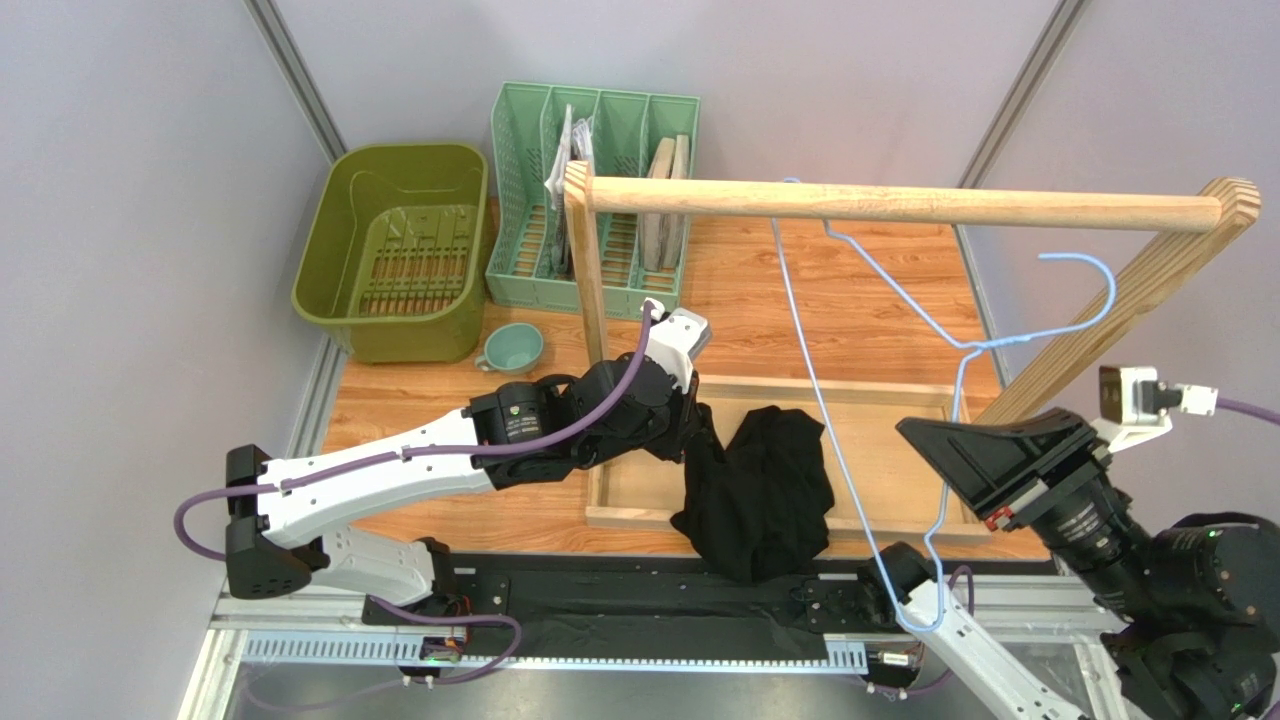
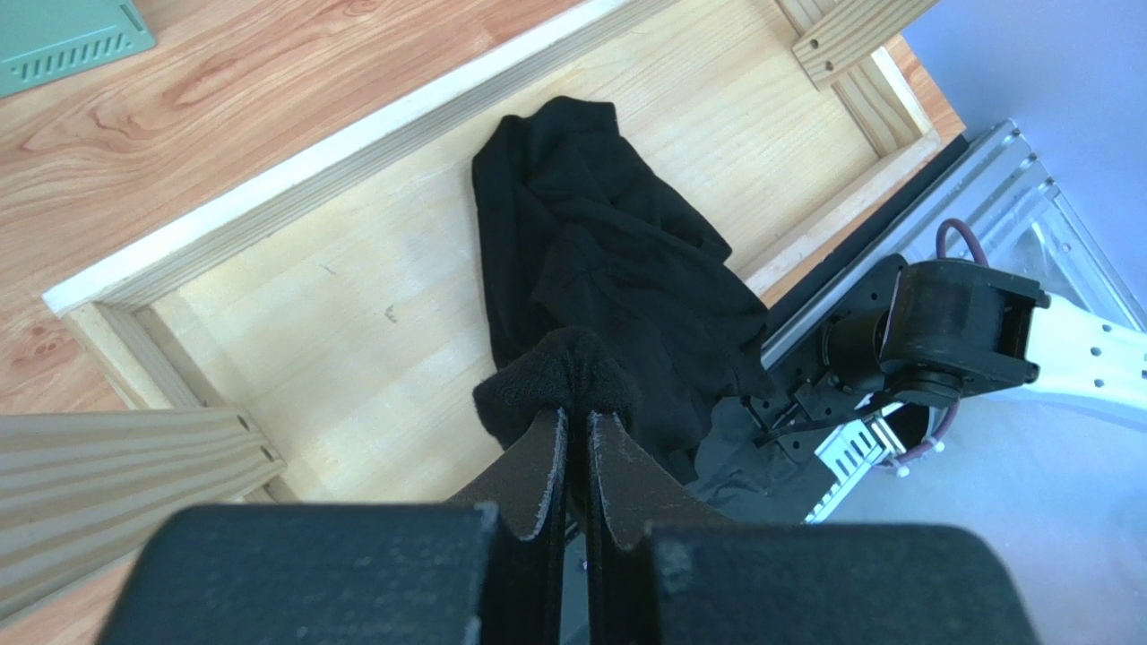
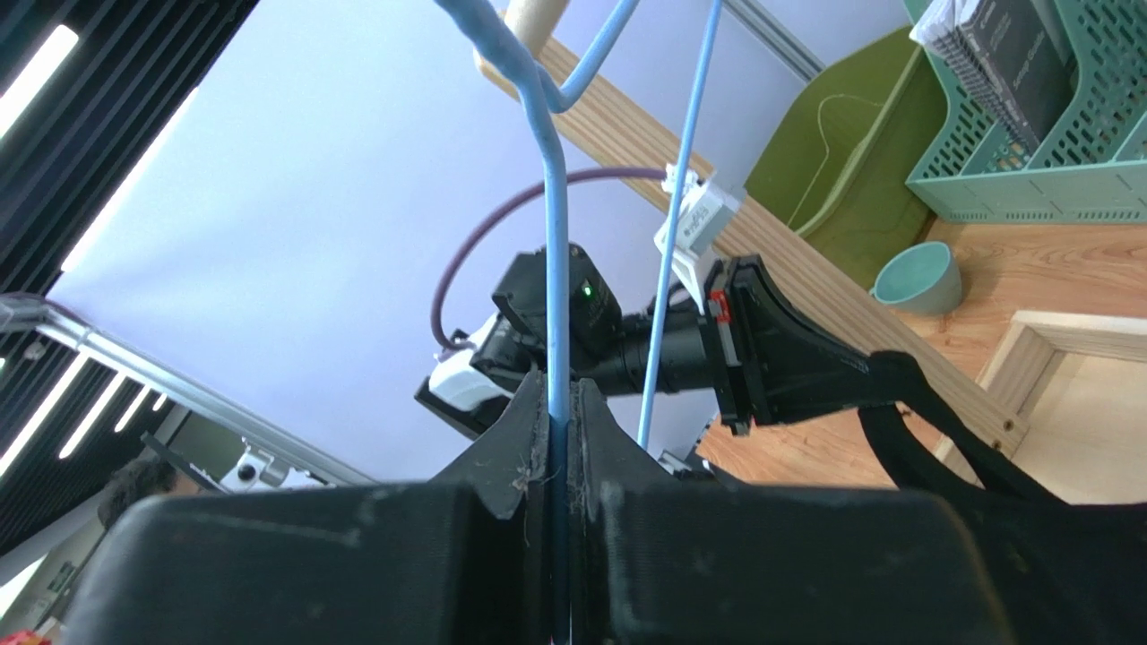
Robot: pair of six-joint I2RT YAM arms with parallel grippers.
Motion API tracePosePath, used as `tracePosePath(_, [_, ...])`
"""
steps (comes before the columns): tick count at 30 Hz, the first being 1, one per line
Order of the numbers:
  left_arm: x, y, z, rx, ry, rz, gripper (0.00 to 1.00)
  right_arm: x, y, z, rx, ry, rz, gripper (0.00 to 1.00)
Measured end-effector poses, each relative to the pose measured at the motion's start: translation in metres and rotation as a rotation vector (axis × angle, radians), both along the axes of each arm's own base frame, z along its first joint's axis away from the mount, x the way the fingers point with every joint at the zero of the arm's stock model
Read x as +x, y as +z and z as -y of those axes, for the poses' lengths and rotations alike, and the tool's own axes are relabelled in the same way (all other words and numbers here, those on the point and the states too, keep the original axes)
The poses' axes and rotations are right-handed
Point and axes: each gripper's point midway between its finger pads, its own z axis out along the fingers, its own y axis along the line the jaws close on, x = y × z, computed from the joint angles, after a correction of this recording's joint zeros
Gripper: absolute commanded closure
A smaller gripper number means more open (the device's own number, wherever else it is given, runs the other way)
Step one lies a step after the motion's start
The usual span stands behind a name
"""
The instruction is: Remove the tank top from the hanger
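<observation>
The black tank top [image 1: 766, 480] lies bunched in the wooden tray [image 1: 639, 516] and drapes over its near edge. My left gripper [image 1: 700, 432] is shut on a fold at the garment's left end; the left wrist view shows the pinched fabric [image 2: 576, 383] and the rest of the tank top [image 2: 606, 269] spread below. The light-blue wire hanger [image 1: 842, 450] stands tilted, with its hook [image 1: 1094, 285] up at the right and one long wire running down the garment's right edge. My right gripper [image 1: 944, 450] is shut on a hanger wire [image 3: 552, 269], with the fingertips [image 3: 518, 437] clamped around it.
A wooden rail [image 1: 902, 201] on slanted posts spans the table above the tray. An olive basket [image 1: 394, 248], a green file rack [image 1: 594, 195] and a teal cup [image 1: 511, 348] stand at the back left. The arm bases and a black rail run along the near edge.
</observation>
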Motion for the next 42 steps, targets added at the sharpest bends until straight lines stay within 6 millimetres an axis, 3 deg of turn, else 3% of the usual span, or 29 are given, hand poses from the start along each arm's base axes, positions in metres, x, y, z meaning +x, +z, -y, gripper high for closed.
tracePosePath(6, [-0.002,0.000,0.001,-0.003,-0.008,-0.007,1.00,0.022,0.027,-0.004,-0.002,-0.040,-0.027,1.00])
tracePosePath(17, [-0.005,-0.003,0.003,-0.011,-0.015,-0.030,1.00,0.078,0.009,-0.012,-0.058,-0.169,-0.169,1.00])
tracePosePath(23, [-0.006,-0.003,0.003,-0.015,-0.022,-0.039,1.00,0.093,-0.001,-0.008,-0.067,-0.235,-0.200,1.00])
tracePosePath(29, [-0.008,-0.004,0.005,-0.015,-0.031,-0.045,1.00,0.106,-0.030,-0.012,-0.101,-0.259,-0.257,0.98])
tracePosePath(31, [-0.008,-0.005,0.006,-0.014,-0.033,-0.047,1.00,0.109,-0.038,-0.011,-0.110,-0.271,-0.269,0.92])
tracePosePath(35, [-0.007,-0.008,0.008,-0.009,-0.033,-0.049,1.00,0.108,-0.045,-0.003,-0.136,-0.304,-0.264,0.58])
tracePosePath(40, [-0.006,-0.014,0.012,0.006,-0.032,-0.056,1.00,0.106,-0.071,0.009,-0.270,-0.350,-0.277,0.18])
tracePosePath(42, [-0.005,-0.018,0.013,0.013,-0.031,-0.058,1.00,0.104,-0.082,0.015,-0.342,-0.367,-0.276,0.13])
